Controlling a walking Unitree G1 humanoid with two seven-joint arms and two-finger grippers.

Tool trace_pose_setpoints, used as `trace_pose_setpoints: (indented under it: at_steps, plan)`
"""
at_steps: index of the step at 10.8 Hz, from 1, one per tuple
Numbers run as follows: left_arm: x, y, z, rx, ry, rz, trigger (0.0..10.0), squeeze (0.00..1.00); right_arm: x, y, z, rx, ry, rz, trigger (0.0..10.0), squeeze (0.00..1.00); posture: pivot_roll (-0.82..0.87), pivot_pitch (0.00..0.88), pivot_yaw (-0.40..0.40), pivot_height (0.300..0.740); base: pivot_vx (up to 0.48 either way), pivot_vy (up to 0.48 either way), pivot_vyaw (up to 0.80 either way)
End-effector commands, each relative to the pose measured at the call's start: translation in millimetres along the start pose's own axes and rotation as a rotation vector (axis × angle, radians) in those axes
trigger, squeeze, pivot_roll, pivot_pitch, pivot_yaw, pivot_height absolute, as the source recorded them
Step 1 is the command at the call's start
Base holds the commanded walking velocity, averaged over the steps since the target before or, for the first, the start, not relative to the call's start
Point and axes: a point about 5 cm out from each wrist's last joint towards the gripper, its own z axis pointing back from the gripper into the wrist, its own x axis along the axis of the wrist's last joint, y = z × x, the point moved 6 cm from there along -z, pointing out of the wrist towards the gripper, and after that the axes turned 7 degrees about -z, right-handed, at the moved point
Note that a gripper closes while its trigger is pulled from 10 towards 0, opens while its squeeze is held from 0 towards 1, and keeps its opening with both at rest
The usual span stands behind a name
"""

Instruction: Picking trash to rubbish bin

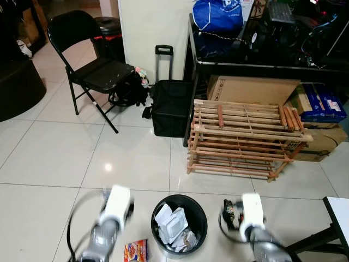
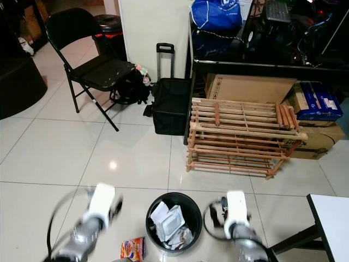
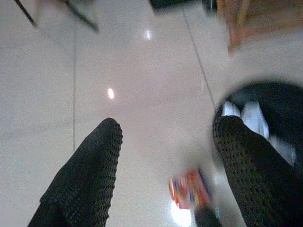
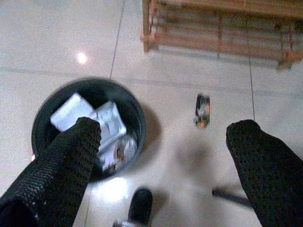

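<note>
Landmark: black rubbish bin [image 1: 179, 222] on the tiled floor [image 1: 65, 158], partly filled with white foam trays and paper scraps.

Two trash items lie on the floor outside the bin:
- An orange-red snack packet [image 1: 136, 250] lies flat, just beside the bin on the left-arm side. In the left wrist view it shows blurred between the fingers [image 3: 190, 191], close to the bin's rim.
- A small dark wrapper [image 4: 202, 110] lies on the floor on the bin's right-arm side, toward the wooden rack [image 1: 245, 139]. Its long axis runs roughly from the bin side toward the rack. What it is exactly is too small to tell.

Left pincer [image 3: 165, 156]: fingers spread wide, empty, pointing down at the floor just off the bin with the snack packet behind it, to the right. Arm motion-blurred in the head view.

Right pincer [image 4: 163, 142]: fingers spread wide, empty, hanging above the floor beside the bin. The bin sits off one finger, and the small wrapper lies between the fingers, further ahead.

Judgement: the left arm is nearer the snack packet, the right arm nearer the small wrapper. The packet looks like the likelier next pick, with a short carry sideways into the bin. It lies flat on smooth tile, so a slip on pinching is possible.
</note>
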Motion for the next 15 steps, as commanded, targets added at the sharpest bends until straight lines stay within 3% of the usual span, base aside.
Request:
trace_pose_setpoints:
  at_steps: [1, 6, 15]
  plan:
    - [-13.5, -8.1, 2.9, -0.028, 0.051, -0.001, 10.0, 0.0, -4.4, -0.2, 0.1, -0.006, 0.025, 0.006, 10.0, 0.0, 0.02, 0.0, -0.036, 0.74, 0.0, 0.0, 0.0]
    - [-18.6, -9.6, 3.5, -0.03, 0.073, 0.028, 10.0, 0.0, -12.8, 2.7, 0.9, -0.006, 0.054, 0.006, 10.0, 0.0, 0.03, 0.0, -0.042, 0.74, 0.0, 0.0, 0.0]
    - [-3.9, -10.7, -0.9, -0.026, 0.034, 0.024, 10.0, 0.0, 1.9, 5.5, -2.8, 0.005, 0.012, 0.007, 10.0, 0.0, 0.03, 0.0, -0.058, 0.74, 0.0, 0.0, 0.0]
